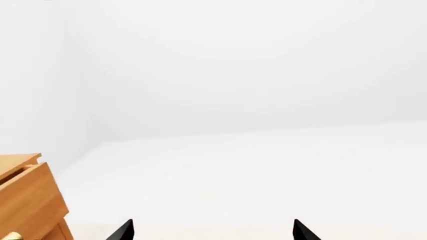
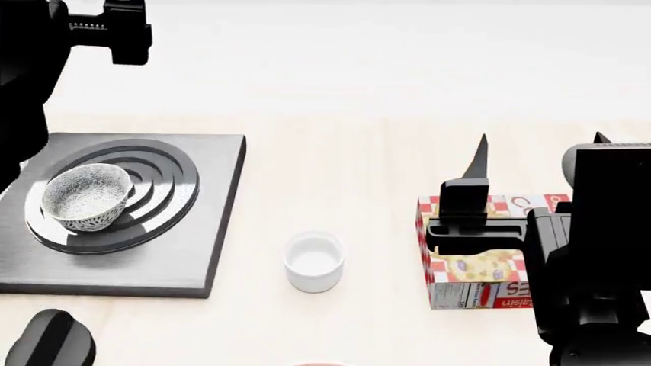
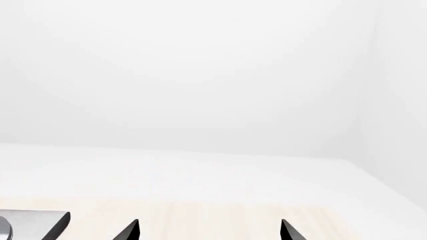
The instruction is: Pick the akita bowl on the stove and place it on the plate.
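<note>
The akita bowl (image 2: 87, 197) stood upright on the stove (image 2: 194, 252), set on the left part of the raised burner rings (image 2: 163, 191), untouched and nothing in it. The stove lay flat at the left of the pale wooden surface (image 2: 336, 168), its right edge straight and free. A small plain white cup (image 2: 314, 261) stood just right of that edge, apart from it. Further right lay a red-checked carton (image 2: 478, 286), partly covered by the right arm. Open surface ran between the stove and the carton and behind both, up to the far edge.

The right tool (image 2: 539, 156) hung above the carton, its two tips spread wide with nothing between them; the right wrist view showed the same wide gap and a corner of the stove (image 3: 40, 222). The left tool (image 1: 212, 231) also stood wide and held nothing; its camera faced white walls and a wooden cabinet (image 1: 30, 200). At the bottom edge of the head view only a thin pinkish rim (image 2: 319, 364) showed, too little to identify.
</note>
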Robot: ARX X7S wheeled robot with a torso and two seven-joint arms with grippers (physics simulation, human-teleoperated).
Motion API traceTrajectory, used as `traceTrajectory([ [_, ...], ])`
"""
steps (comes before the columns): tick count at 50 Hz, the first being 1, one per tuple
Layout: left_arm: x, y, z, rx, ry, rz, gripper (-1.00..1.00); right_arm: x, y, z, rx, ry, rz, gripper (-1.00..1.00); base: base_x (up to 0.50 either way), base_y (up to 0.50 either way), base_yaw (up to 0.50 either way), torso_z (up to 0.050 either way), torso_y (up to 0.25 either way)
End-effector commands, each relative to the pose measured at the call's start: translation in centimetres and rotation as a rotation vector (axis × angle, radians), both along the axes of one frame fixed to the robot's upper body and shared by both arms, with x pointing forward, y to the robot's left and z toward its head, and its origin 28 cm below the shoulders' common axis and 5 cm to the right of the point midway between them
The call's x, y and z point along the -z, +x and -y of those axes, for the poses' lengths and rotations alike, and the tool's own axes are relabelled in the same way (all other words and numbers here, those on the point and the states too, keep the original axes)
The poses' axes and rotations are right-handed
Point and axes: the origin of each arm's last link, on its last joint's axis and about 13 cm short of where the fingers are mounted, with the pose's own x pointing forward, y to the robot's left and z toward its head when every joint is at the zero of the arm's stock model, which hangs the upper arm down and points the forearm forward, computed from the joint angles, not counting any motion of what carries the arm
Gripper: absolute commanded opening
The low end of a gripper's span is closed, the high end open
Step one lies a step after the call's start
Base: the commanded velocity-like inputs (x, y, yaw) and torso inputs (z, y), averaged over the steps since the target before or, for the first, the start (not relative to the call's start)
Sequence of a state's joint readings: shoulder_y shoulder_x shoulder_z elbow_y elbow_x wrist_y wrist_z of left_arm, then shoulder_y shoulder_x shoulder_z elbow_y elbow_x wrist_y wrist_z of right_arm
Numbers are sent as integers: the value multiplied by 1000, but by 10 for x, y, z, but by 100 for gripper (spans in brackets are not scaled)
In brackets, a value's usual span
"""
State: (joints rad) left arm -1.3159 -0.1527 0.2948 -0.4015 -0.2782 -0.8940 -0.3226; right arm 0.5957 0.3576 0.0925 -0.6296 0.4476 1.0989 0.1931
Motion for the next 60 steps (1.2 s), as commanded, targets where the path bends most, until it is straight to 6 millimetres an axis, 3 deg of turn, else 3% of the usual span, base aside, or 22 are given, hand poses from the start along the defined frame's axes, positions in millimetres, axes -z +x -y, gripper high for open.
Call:
traceTrajectory([
  [1,-19,14,-12,-22,47,-43,100,0,0,0,0,-1,0,100,0,0,0,0,0],
  [9,-14,17,-22,-25,104,-100,100,0,0,0,0,-2,-1,100,0,0,0,0,0],
  [26,0,19,-26,-28,27,-152,100,0,0,0,-1,-4,-1,100,0,0,0,0,0],
  [45,6,17,-35,74,131,-67,100,1,1,0,-1,-4,0,100,0,0,0,0,0],
  [60,14,16,-30,117,65,-31,100,0,0,0,-1,-4,0,100,0,0,0,0,0],
])
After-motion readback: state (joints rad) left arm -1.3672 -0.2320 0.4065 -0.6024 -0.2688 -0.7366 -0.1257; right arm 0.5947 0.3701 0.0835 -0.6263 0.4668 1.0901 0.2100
